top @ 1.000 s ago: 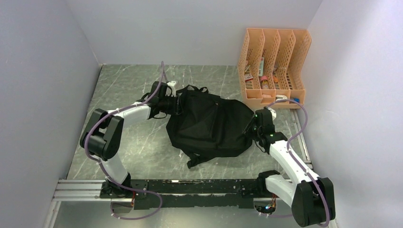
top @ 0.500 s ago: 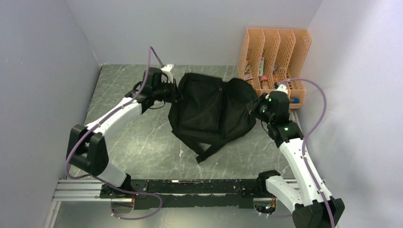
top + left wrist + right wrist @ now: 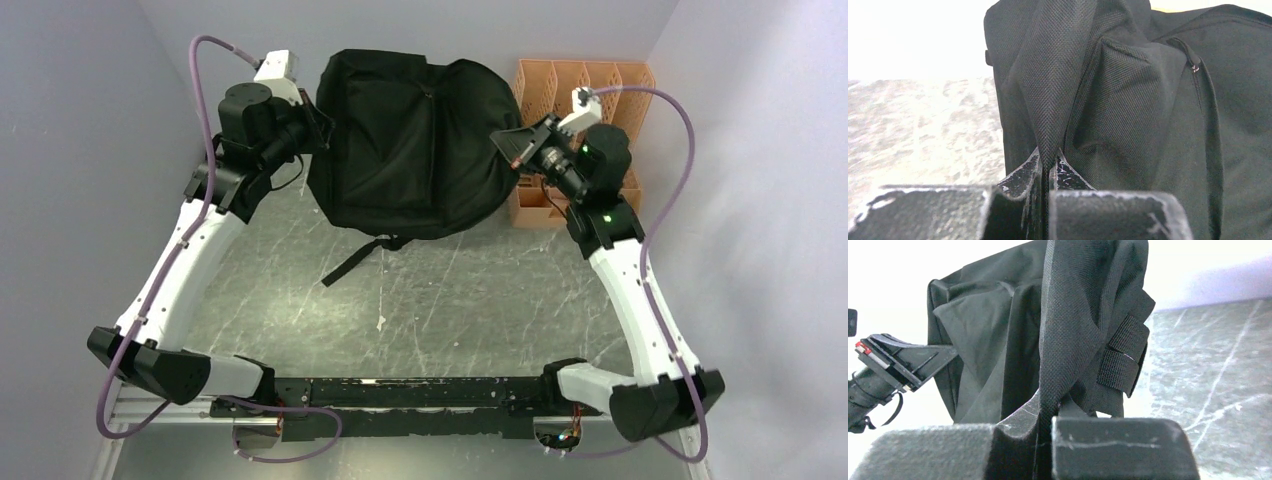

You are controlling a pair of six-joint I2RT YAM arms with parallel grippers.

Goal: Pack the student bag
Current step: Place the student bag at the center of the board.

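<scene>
Your student bag (image 3: 405, 140) hangs stretched between the two grippers at the 12 o'clock end of the bench (image 3: 450, 300), its front pocket facing the overhead camera and its rounded top towards the right arm.

Your left gripper (image 3: 322, 122) has the bag's 9 o'clock edge. In the left wrist view the jaws are pressed together on a thin ridge of black fabric, with no gap showing beyond the cloth. From that pinch the weave fans upward, and a zip (image 3: 1193, 65) curves down the panel at 2 o'clock.

Your right gripper (image 3: 503, 143) has the opposite edge, at the bag's 3 o'clock. In its own camera the jaws are likewise closed tight on a fold of fabric. A short webbing loop (image 3: 1123, 360) sits on the bag just to the 2 o'clock side of the pinch. The other arm's gripper shows across the bag at 9 o'clock in that view.

From the bag's lower edge one black strap (image 3: 355, 262) trails towards 7 o'clock over the marbled surface. You cannot tell from these views whether its end touches the bench.

The orange file organiser (image 3: 590, 90) stands at 1 o'clock against the back wall, just behind the right gripper. The bag's right edge overlaps its leftmost slot in the overhead view.
</scene>
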